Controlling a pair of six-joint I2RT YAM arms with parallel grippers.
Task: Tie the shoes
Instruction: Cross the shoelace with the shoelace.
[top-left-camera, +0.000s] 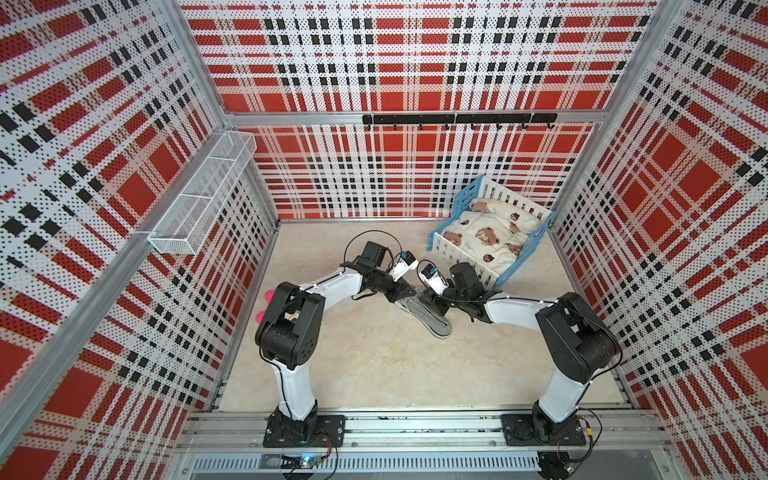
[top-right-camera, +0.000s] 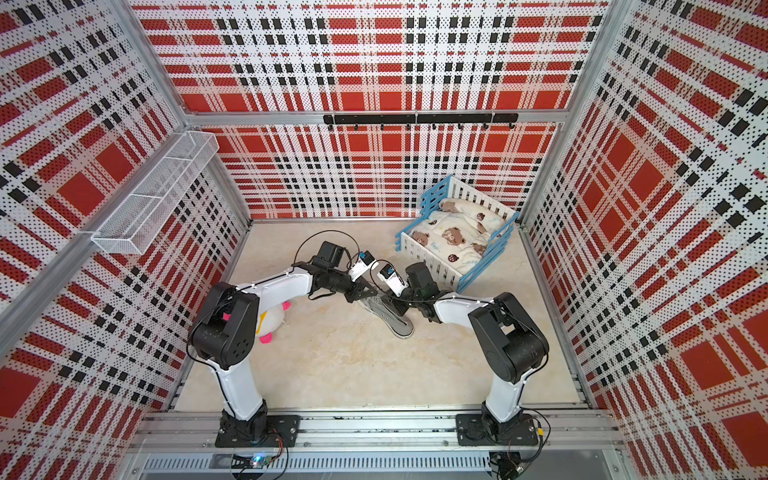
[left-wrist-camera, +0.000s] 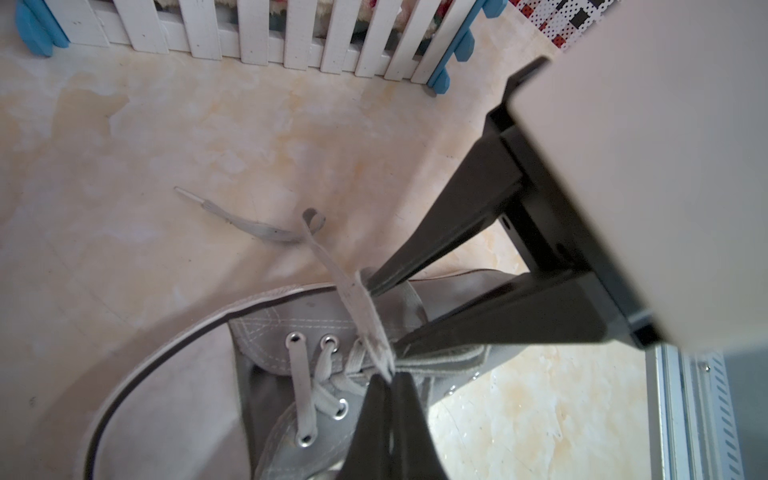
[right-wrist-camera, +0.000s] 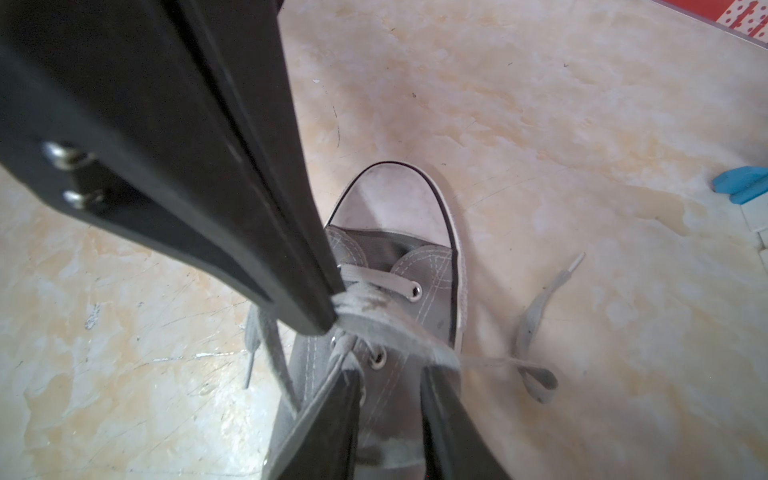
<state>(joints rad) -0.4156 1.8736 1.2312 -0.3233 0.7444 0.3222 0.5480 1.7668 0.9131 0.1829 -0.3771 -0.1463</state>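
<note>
left gripper (left-wrist-camera: 388, 376) pinches lace (left-wrist-camera: 353, 291); heel (top-left-camera: 441, 329) nearward

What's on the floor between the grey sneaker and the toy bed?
Only a loose lace end from the sneaker; otherwise bare floor up to the toy bed, shown in the left wrist view.

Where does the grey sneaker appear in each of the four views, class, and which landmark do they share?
In a top view: grey sneaker mid-floor, centre of picture, heel nearest the viewer.
In a top view: sneaker likewise.
Left wrist: sneaker close up beneath the left fingers pinching its lace, eyelets showing.
Right wrist: sneaker centre frame, white toe cap beyond the eyelets.
Shared landmark: blue-and-white toy cot.
</note>
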